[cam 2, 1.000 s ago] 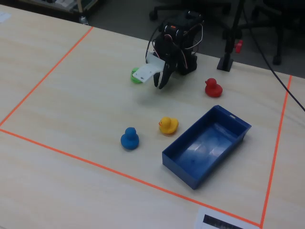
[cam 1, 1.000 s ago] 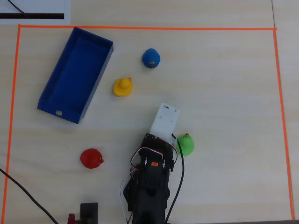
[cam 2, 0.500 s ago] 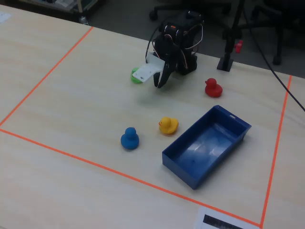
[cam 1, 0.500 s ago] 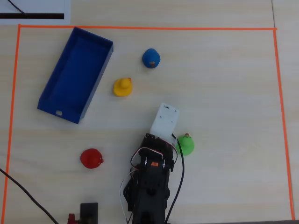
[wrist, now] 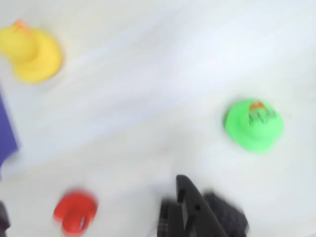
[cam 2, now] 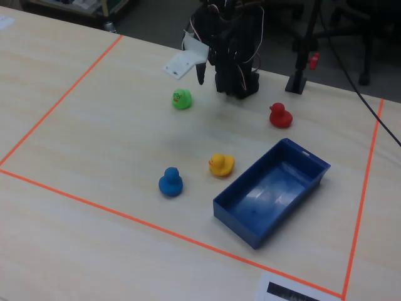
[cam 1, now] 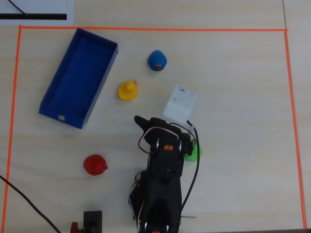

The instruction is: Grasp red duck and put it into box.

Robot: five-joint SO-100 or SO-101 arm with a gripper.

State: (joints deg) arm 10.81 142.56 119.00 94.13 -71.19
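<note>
The red duck (cam 1: 95,165) sits on the table at the lower left of the overhead view, left of the arm's base. It shows blurred at the bottom left of the wrist view (wrist: 74,212) and beside the base in the fixed view (cam 2: 279,115). The blue box (cam 1: 77,77) lies open and empty at the upper left of the overhead view and in the fixed view (cam 2: 272,191). My gripper (cam 1: 148,124) is raised above the table, well clear of the duck. In the wrist view my gripper (wrist: 91,195) is open and empty, with the duck far below to the left of its jaws.
A yellow duck (cam 1: 128,90) sits just right of the box. A blue duck (cam 1: 157,60) is farther back. A green duck (cam 1: 193,152) is partly under the arm. Orange tape (cam 1: 146,29) frames the work area. A black stand (cam 1: 92,219) and cables lie near the base.
</note>
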